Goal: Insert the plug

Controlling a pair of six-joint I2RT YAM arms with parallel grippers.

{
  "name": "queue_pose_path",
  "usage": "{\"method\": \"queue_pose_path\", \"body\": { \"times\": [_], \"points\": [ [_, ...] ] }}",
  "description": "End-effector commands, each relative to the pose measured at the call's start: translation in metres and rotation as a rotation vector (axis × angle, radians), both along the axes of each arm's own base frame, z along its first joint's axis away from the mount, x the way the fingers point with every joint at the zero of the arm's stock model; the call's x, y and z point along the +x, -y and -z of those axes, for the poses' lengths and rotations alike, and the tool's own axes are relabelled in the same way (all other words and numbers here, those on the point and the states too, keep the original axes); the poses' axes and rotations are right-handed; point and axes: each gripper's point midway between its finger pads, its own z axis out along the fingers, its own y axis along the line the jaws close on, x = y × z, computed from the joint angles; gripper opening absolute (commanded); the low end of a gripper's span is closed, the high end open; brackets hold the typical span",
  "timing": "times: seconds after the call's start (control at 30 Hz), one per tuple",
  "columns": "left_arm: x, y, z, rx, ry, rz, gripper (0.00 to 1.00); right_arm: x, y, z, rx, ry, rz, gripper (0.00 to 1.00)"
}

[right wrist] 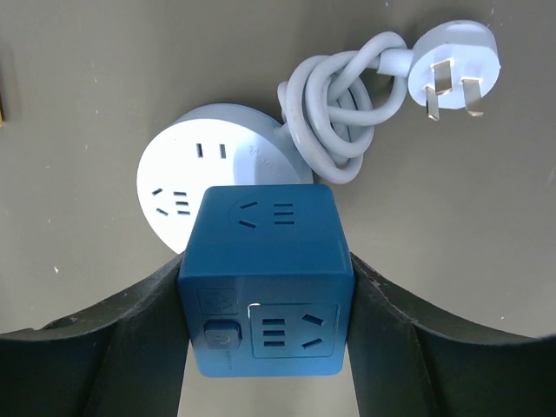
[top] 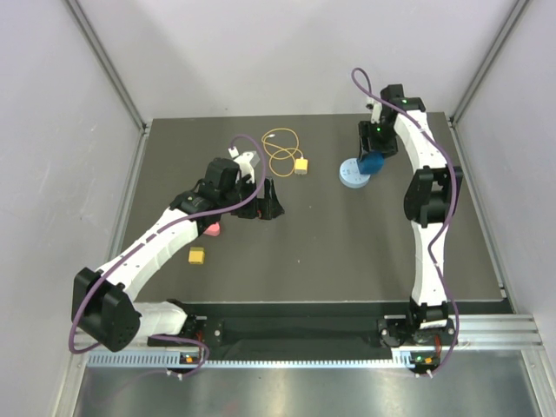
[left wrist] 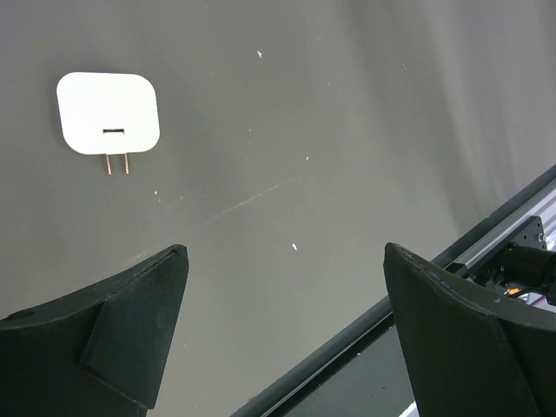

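**Plug lies loose on the table; right tool grips blue socket cube**

The plug (top: 301, 165) lies on the dark table (top: 347, 252) toward the far side, between the two arms; neither tool touches it. Its thin yellow-orange wire (top: 280, 148) lies in loops just behind and to the left of it. It sits left of the white round socket (top: 352, 176), near it but apart.

The right tool (top: 373, 149) is closed on a blue socket cube (top: 372, 163); in the right wrist view its black fingers (right wrist: 143, 326) press against the two sides of the cube (right wrist: 265, 278), with the tool (right wrist: 265, 287) clamped around it. The cube's socket faces point up and toward the camera; it overlaps the near rim of the round socket (right wrist: 187, 169), though I cannot tell whether the two touch. A white cord (right wrist: 334, 113) lies knotted beside the round socket and ends in a three-pin head (right wrist: 456, 56) lying flat on the table.

The left tool (top: 263, 204) is wide open and holds nothing; in its wrist view (left wrist: 284, 256) only bare table shows between the fingers (left wrist: 139, 321). A white two-pin adapter (left wrist: 108, 113) lies flat well ahead of them.

A pink object (top: 211, 229) lies beside the left arm; a loose yellow block (top: 197, 254) sits nearer the front edge.
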Motion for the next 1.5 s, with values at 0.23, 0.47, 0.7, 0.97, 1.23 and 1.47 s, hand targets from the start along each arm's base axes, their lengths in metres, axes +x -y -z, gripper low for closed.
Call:
{"method": "queue_pose_path", "body": {
  "times": [0.23,0.47,0.7,0.97,1.23,1.47],
  "points": [
    [0.006,0.0,-0.006,0.003,0.035,-0.003,0.98,0.015,-0.01,0.023,-0.034,0.027,-0.067,0.0],
    [0.007,0.0,-0.005,0.005,0.034,-0.004,0.98,0.016,-0.008,0.018,-0.071,0.078,-0.032,0.0],
    [0.006,-0.001,-0.004,0.008,0.033,-0.004,0.98,0.015,-0.004,0.021,-0.13,0.07,-0.008,0.0],
    [0.006,-0.001,-0.006,0.002,0.034,-0.003,0.98,0.006,-0.007,0.02,-0.144,0.061,-0.028,0.0],
    [0.006,-0.001,-0.005,0.007,0.036,-0.005,0.98,0.001,-0.008,0.022,-0.113,0.046,-0.049,0.0],
    [0.006,0.0,-0.006,0.004,0.036,-0.002,0.98,-0.004,-0.002,0.02,-0.106,0.051,-0.09,0.0]
  ]
}}
